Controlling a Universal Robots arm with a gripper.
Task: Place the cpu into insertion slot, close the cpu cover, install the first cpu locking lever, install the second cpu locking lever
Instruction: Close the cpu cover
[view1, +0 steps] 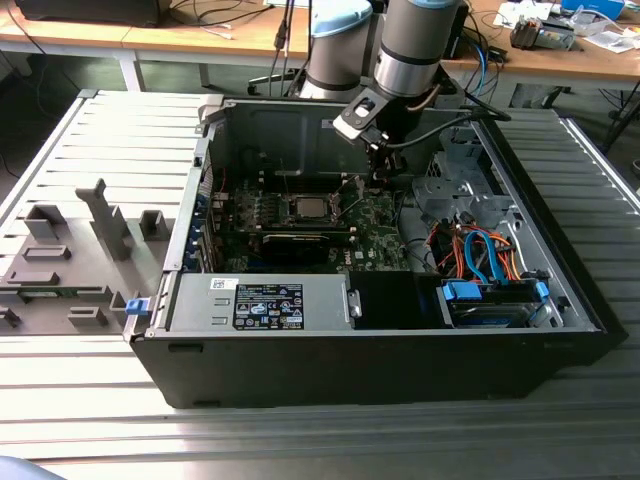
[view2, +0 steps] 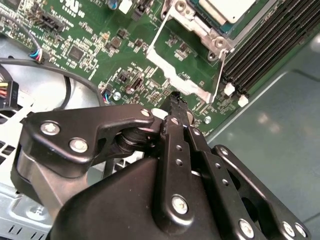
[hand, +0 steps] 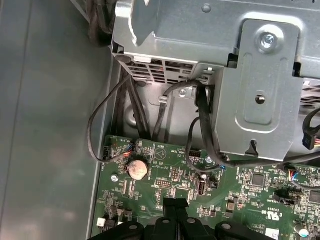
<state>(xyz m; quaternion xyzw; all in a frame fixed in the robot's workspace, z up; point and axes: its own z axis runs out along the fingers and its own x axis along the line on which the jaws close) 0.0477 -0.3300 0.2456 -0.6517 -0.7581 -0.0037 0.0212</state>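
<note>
A ribbed grey metal bench (view1: 90, 430) is carrying the work, its slats running from side to side under an open black computer case (view1: 350, 375) that is lying close to the far edge. Toward the bench's edge on the exterior view's left, a cluster of grey plastic fixtures (view1: 100, 215) is standing beside the case. Inside the case, a labelled silver power supply (view1: 260, 300) is sitting along the near wall, with a blue drive caddy (view1: 490, 300) and coloured cables toward the exterior view's right. Beyond them a long black graphics card (view1: 290, 243) is lying across the green motherboard (view1: 375, 225). Just past the card, the insertion slot (view1: 290, 211) is sitting on the board, and the cpu (view2: 232, 7) is resting in it, silver top up. The cpu cover (view2: 197, 25) is standing open, swung away from the chip, and a thin wire lever (view2: 220, 75) is running beside it; whether it is latched I cannot tell. The gripper (view2: 176, 102) is hanging over the motherboard near the slot, clenched with its fingertips pressed together and nothing between them. In the first wrist view a coin cell (hand: 138, 169) and a grey drive cage (hand: 260, 75) are lying ahead of it. Beyond the bench's far edge, a wood-topped desk (view1: 200, 40) is bearing cables and clutter.
</note>
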